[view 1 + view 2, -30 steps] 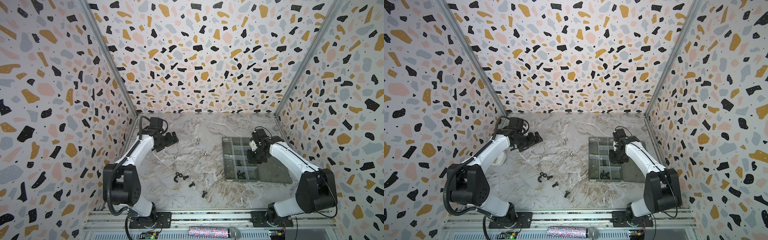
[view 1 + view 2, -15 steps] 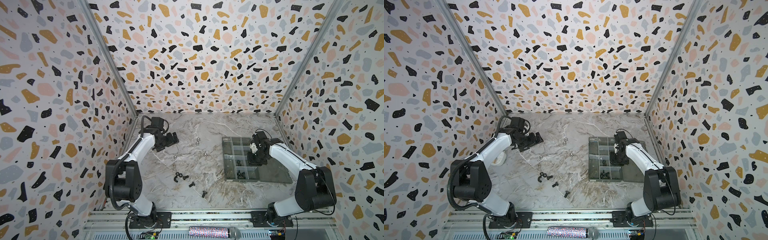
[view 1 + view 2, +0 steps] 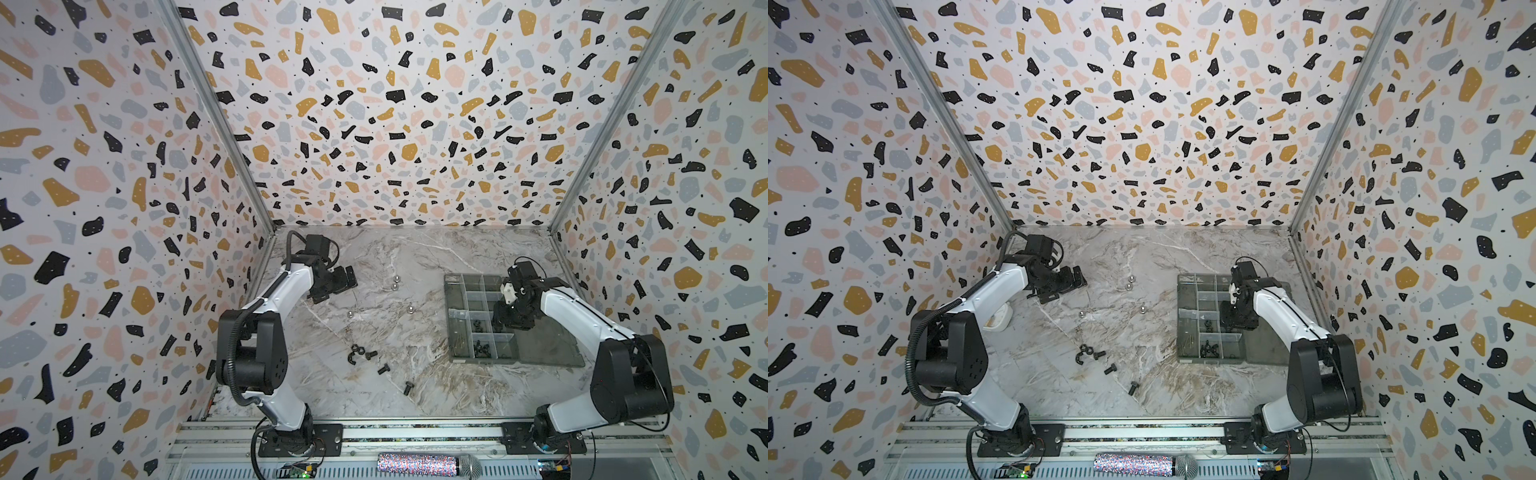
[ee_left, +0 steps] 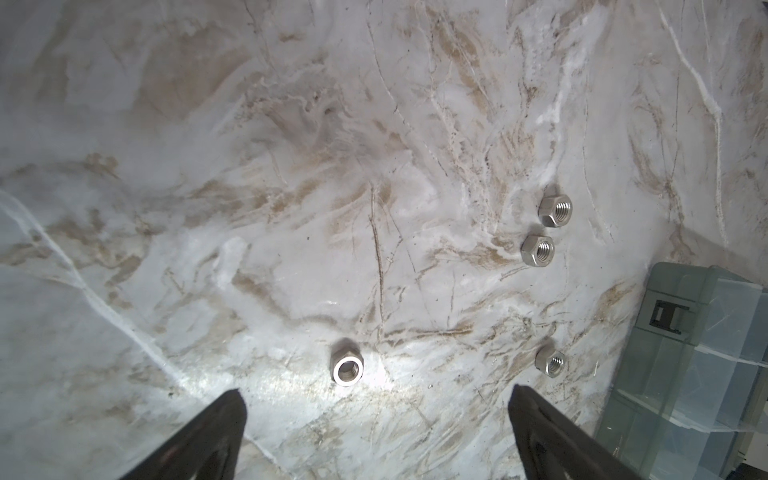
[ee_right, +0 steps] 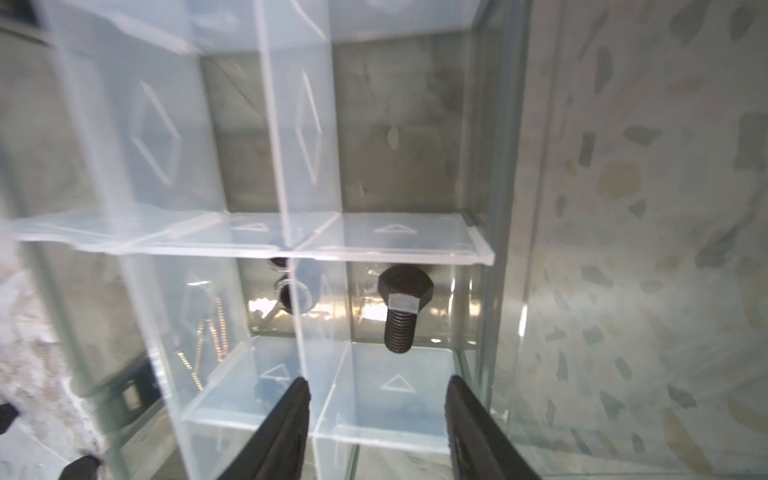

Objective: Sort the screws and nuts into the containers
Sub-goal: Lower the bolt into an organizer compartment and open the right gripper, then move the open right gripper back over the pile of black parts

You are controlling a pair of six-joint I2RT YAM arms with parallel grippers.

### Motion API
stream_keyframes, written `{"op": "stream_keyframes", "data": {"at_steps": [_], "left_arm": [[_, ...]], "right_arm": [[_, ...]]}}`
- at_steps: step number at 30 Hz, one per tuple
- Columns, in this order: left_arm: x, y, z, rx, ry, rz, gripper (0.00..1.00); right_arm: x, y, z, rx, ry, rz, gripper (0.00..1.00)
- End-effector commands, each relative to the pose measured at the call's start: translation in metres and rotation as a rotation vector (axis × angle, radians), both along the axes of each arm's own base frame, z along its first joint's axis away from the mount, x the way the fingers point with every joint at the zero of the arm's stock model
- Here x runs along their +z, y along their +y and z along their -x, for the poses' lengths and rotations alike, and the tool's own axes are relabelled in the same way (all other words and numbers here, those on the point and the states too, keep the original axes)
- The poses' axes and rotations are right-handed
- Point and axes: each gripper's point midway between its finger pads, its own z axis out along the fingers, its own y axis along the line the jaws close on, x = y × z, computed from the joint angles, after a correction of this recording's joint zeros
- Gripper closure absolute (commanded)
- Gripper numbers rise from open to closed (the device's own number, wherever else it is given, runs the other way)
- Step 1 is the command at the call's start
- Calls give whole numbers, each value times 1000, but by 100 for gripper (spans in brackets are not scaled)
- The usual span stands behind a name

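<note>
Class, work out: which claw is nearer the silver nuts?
Left. The left claw hovers open just short of the silver nuts; the right claw is far off, over the box.

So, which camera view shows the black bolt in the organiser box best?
The right wrist view: the black bolt, hex head and thread sharp, lies in a compartment ahead of the open right gripper. In both top views that gripper hides it. The left wrist view shows only a corner of the organiser box.

Robot lab booth (patterned walls (image 3: 395,124), aluminium mounting rail (image 3: 415,433)).
</note>
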Motion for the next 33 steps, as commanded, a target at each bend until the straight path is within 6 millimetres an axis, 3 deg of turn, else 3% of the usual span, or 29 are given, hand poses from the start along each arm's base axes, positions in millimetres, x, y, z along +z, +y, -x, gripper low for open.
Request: {"op": "stream_keyframes", "data": {"at_steps": [1,11,18,27,33], "left_arm": [[1,1,-15,16,-77,-5,0],[-5,-4,-53,53,-103,21,0],[33,-8,-71,7,-162,-2,0],[68,5,-51,-43,-250,-93,0],[84,7,-15,-42,-305,-79,0]], "right_arm": [[25,2,-14,-20,-120,-36,45],[71,21,-65,1,-224,-89,45],[87,77,-94,170,-257,-82,46],[80,167,-97,389,-257,-96,47],[69,212,-76,486,-234,-112,47]]}}
